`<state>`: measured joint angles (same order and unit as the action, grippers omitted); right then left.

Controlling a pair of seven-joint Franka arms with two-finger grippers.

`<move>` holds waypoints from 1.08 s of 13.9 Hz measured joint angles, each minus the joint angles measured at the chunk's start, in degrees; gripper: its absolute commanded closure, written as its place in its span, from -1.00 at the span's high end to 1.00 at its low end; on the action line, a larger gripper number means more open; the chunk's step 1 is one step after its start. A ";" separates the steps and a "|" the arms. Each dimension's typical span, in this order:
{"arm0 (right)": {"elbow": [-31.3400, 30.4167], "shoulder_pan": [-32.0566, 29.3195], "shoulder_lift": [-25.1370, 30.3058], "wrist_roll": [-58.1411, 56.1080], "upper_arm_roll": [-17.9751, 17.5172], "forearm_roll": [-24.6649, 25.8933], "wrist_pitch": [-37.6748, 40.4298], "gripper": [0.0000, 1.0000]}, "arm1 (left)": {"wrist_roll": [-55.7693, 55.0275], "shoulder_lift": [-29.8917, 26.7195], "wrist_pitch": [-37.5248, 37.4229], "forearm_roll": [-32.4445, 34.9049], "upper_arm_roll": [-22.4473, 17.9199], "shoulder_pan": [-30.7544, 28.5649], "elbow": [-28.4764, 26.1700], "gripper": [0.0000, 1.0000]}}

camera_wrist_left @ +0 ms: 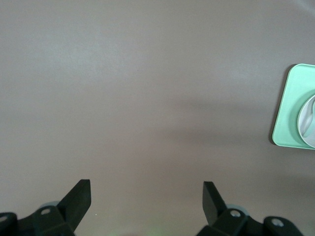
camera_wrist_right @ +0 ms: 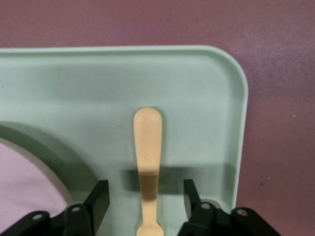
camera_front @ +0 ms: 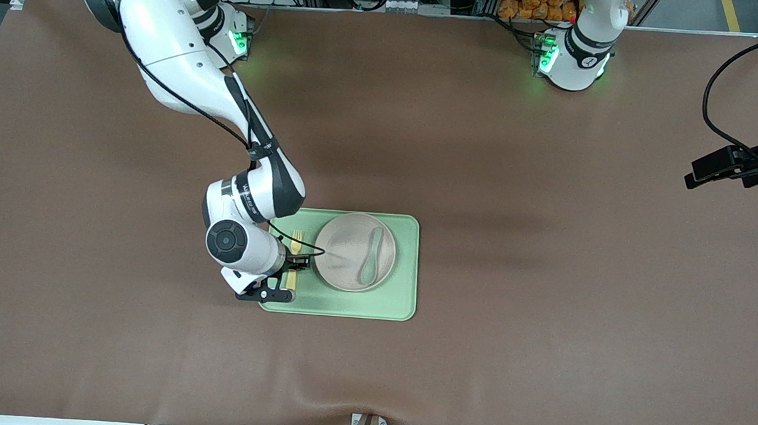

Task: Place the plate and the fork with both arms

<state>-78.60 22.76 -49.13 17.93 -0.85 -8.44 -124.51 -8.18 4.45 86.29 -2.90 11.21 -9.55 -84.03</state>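
From the front view we've got the light-green tray [camera_front: 339, 303] sitting about mid-table, with the plate [camera_front: 346, 250] on it, pushed toward the tray edge farthest from the front camera. A grey-green spoon [camera_front: 372, 255] lies inside the plate, which isn't part of the job as far as we can tell. The fork [camera_front: 295, 241] lies flat on the strip of tray between the plate and the tray edge at the right arm's end, running parallel to that edge. The right gripper [camera_front: 291, 274] is down low right over the fork's handle, so we reckon this is the let-go step. The left gripper [camera_front: 722, 171] waits off at the table's edge at the left arm's end, well apart from everything.

Left wrist view: its fingers [camera_wrist_left: 78, 199] are spread wide with nothing but bare brown table between them; just a corner of the tray and a bit of plate show.

Right wrist view: the fingers [camera_wrist_right: 98, 196] stand apart on either side of the fork's handle with a visible gap each side, so they're not clamping it. The fork rests on the tray, near the tray's rounded corner, with the plate's rim close beside it. Tight slot there, so lifting straight up looks like the safe exit to avoid nudging the fork into the plate.
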 measured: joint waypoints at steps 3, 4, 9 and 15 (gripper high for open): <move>1.15 -0.37 2.08 -0.43 0.56 0.01 3.43 1.00 | 0.10 -0.56 0.00 0.06 0.14 0.01 0.02 1.00; 1.75 -0.71 2.91 -0.85 0.85 0.01 4.31 1.00 | 0.13 -1.10 -0.06 0.29 0.17 0.01 -0.07 1.00; 3.15 -6.56 9.21 -1.76 1.06 0.00 10.99 1.00 | 0.18 -5.89 0.16 2.28 0.49 0.18 -3.90 1.00; 3.53 -22.78 18.94 -2.00 -11.33 2.04 21.62 1.00 | 0.25 -7.33 0.69 2.28 0.68 0.41 -5.32 1.00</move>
<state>-75.07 -0.01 -30.19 15.93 -12.18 -6.40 -102.90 -7.93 -2.88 86.98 -0.61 11.89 -9.13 -89.35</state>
